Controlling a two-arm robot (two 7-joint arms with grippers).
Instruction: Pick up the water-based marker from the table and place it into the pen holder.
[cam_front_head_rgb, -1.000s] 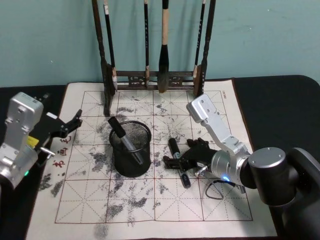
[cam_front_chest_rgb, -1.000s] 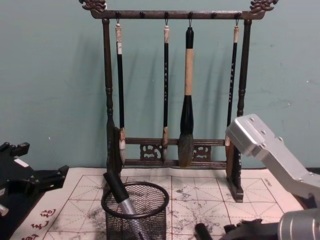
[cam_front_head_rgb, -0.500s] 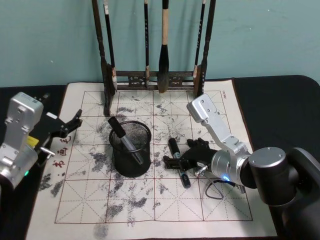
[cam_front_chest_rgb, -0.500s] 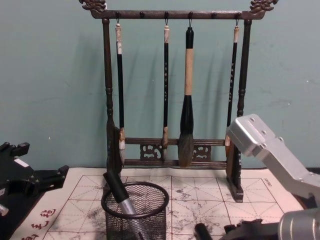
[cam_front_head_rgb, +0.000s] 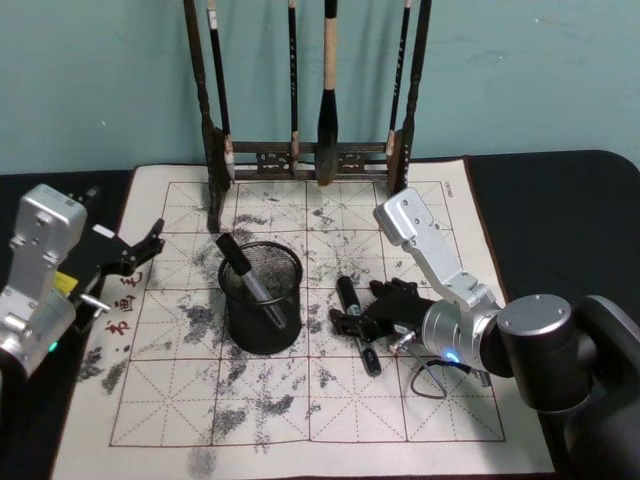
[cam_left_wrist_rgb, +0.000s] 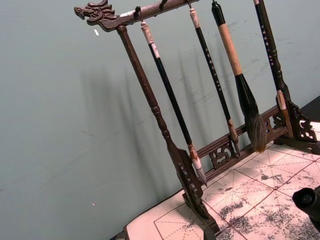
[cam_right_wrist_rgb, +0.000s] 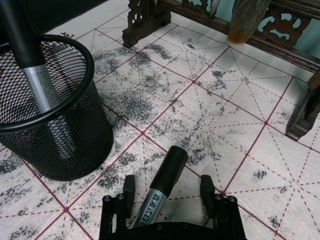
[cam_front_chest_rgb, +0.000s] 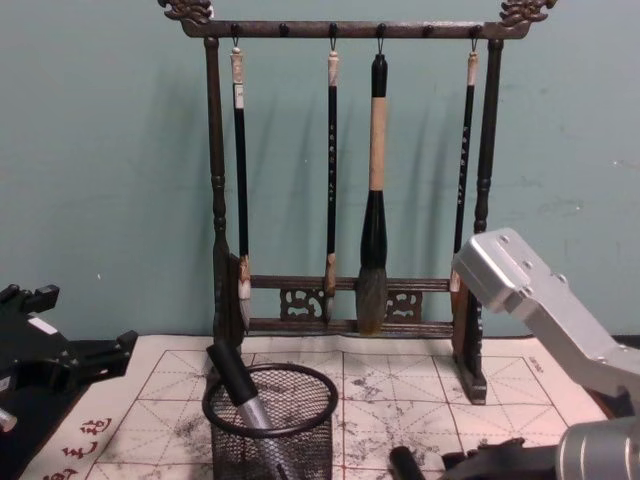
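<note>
You're seeing right gripper (cam_right_wrist_rgb: 167, 183) hovering low, jaws standing wide apart, straddling water-based marker (cam_right_wrist_rgb: 168, 170), gripping nothing. Marker is lying flat mid-desk (cam_front_head_rgb: 560, 190), just right of pen holder (cam_front_head_rgb: 262, 305). Left gripper (cam_front_head_rgb: 135, 252) is idling by desk's left edge.

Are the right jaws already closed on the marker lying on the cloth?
No, the jaws of the right gripper stand open either side of the marker.

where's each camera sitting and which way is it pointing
Head: high, facing down on the table; left tool and right tool show.
Chest: low, facing forward at the brush rack; right arm lower right.
Left wrist: left arm, facing the brush rack.
Right wrist: right arm, facing the marker inside its open tool.
Head and chest share the pen holder.
</note>
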